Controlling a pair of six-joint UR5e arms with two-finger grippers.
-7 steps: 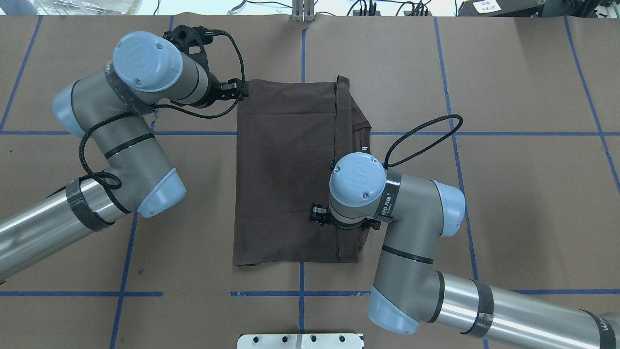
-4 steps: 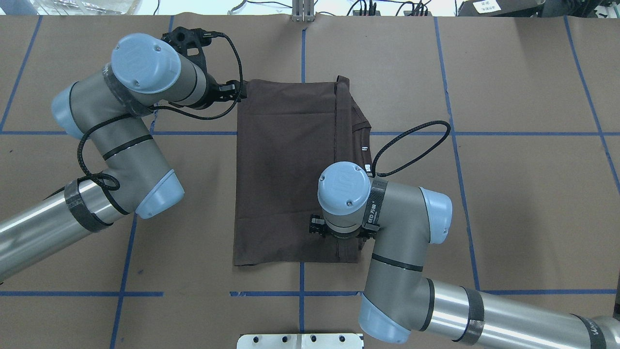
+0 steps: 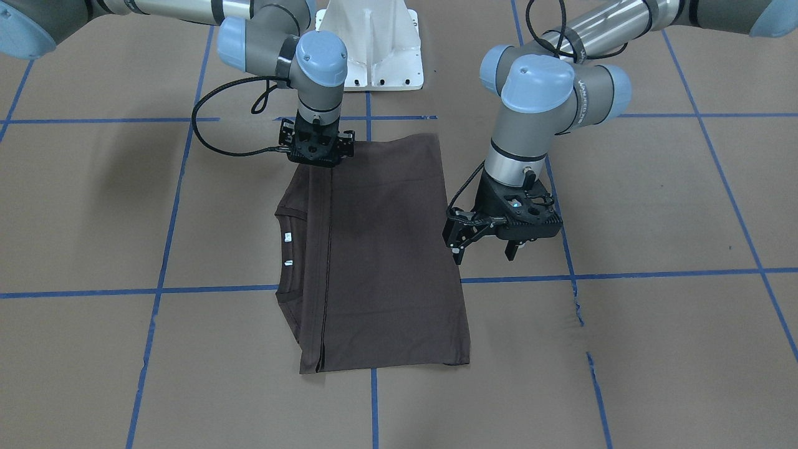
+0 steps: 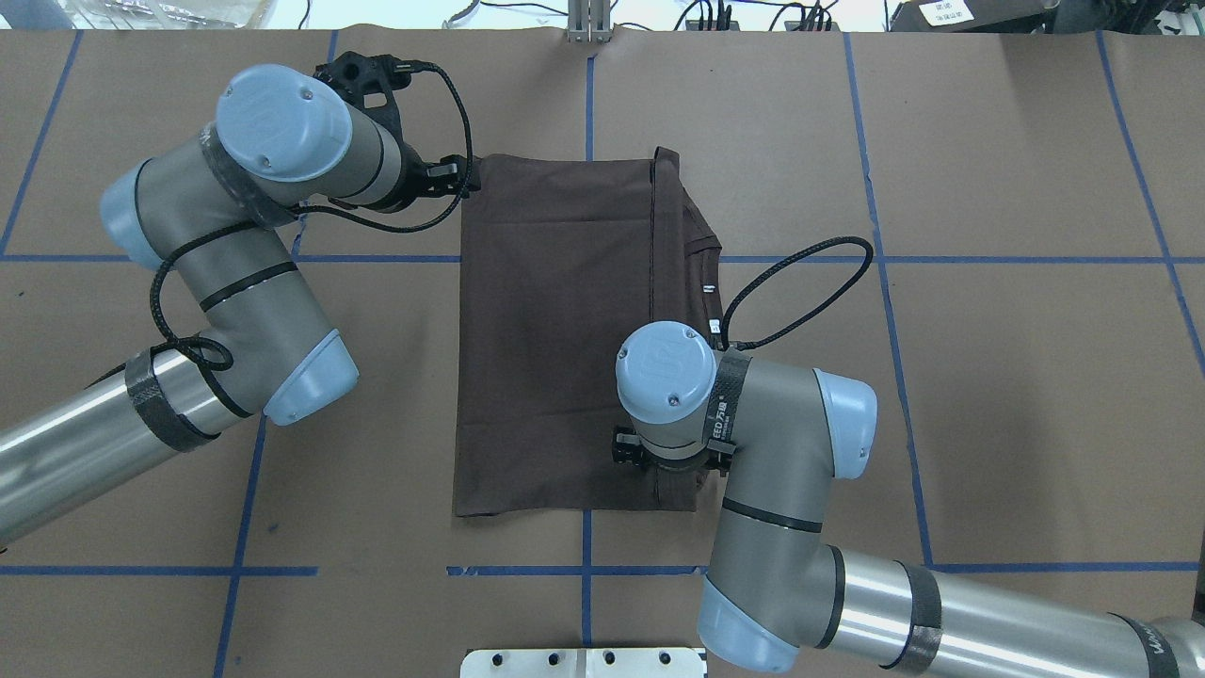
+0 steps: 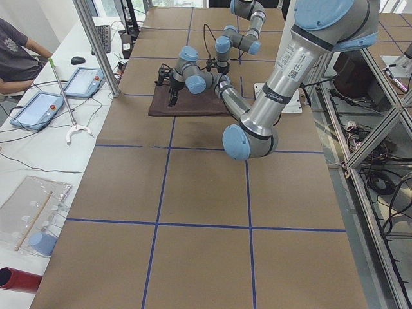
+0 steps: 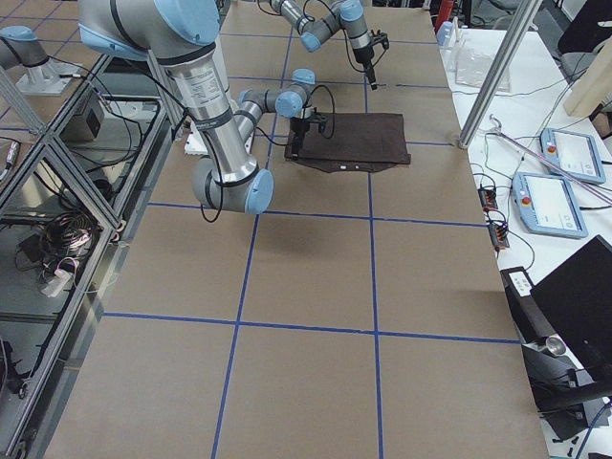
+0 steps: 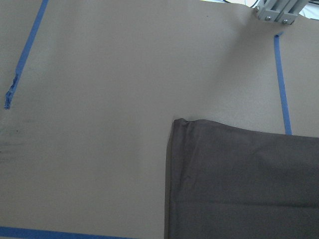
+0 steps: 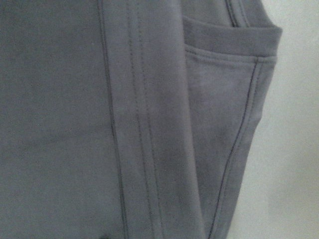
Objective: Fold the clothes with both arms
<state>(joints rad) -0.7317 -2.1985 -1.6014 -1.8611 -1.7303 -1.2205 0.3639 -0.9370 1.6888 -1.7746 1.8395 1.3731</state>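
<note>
The dark grey-brown T-shirt (image 3: pixel 386 262) lies folded into a flat rectangle on the brown table (image 4: pixel 988 395). Its collar and white neck tags (image 3: pixel 288 237) show along the folded edge, and the shirt also shows in the overhead view (image 4: pixel 555 330). My left gripper (image 3: pixel 485 248) is open and empty, hovering just off the shirt's side edge near its far corner (image 7: pixel 179 124). My right gripper (image 3: pixel 315 163) points straight down on the shirt's near end at the fold seam (image 8: pixel 119 124). Its jaws look open, and its fingertips are hidden against the cloth.
The white pedestal (image 3: pixel 374 43) stands at the table's near edge behind the shirt. Blue tape lines (image 4: pixel 588 565) grid the brown paper. A metal post (image 4: pixel 588 19) stands at the far edge. Tablets (image 5: pixel 38 106) and a seated person (image 5: pixel 16 51) are beyond the table.
My right arm has shifted towards the near end of the shirt, lowering towards the cloth. My left arm has barely moved.
</note>
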